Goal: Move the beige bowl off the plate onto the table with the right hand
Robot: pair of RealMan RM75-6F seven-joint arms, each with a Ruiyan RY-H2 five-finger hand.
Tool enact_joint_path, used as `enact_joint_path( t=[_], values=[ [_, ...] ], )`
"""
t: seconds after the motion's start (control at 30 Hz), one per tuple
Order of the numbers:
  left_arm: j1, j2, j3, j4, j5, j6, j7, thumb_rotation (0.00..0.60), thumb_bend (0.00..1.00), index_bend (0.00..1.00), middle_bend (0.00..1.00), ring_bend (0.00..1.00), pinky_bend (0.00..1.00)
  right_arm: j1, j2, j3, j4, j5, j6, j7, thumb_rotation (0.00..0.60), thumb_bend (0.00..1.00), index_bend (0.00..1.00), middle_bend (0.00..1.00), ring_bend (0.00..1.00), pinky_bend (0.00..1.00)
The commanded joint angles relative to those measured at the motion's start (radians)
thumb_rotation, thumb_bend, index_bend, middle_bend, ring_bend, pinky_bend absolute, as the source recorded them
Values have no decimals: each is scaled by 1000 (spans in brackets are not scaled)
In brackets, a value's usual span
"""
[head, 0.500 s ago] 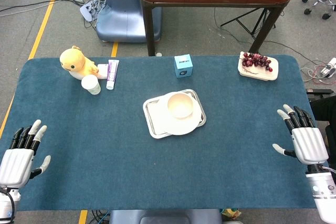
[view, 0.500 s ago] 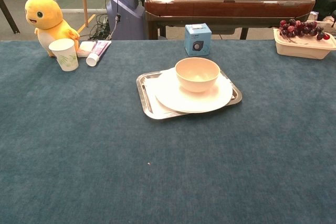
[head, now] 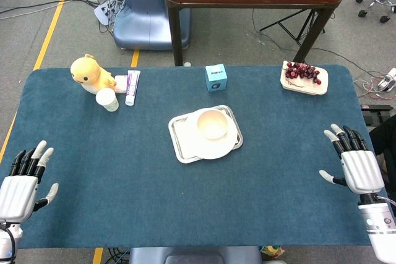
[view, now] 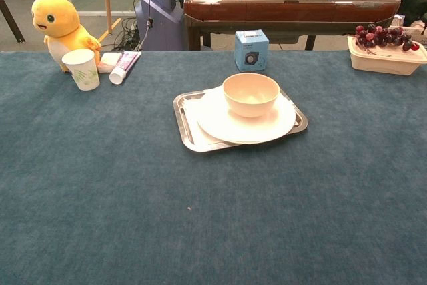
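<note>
The beige bowl stands upright on a cream plate, which lies on a metal tray in the middle of the table. My right hand hovers flat near the table's right edge with its fingers spread, holding nothing, well to the right of the bowl. At the front left corner my left hand is likewise spread and empty. Neither hand appears in the chest view.
A yellow plush duck, a paper cup and a purple tube sit at the back left. A blue box stands behind the tray. A container of grapes is at the back right.
My right hand has stayed in place. My left hand has stayed in place too. The bowl, plate and tray have not moved.
</note>
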Motion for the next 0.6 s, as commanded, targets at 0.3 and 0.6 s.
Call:
enact_joint_path(
  t=[0.3, 0.6],
  values=[
    [7, 2, -6, -1, -26, 1, -13, 600, 325, 0, 0, 0, 0, 26, 2, 15, 13, 27, -46, 16, 600, 195, 133, 101, 0, 76],
    [-5, -2, -19, 8, -63, -26, -12, 600, 324, 0, 0, 0, 0, 175, 65, 78, 10, 119, -298, 88, 600, 171, 133, 100, 0, 76]
  ],
)
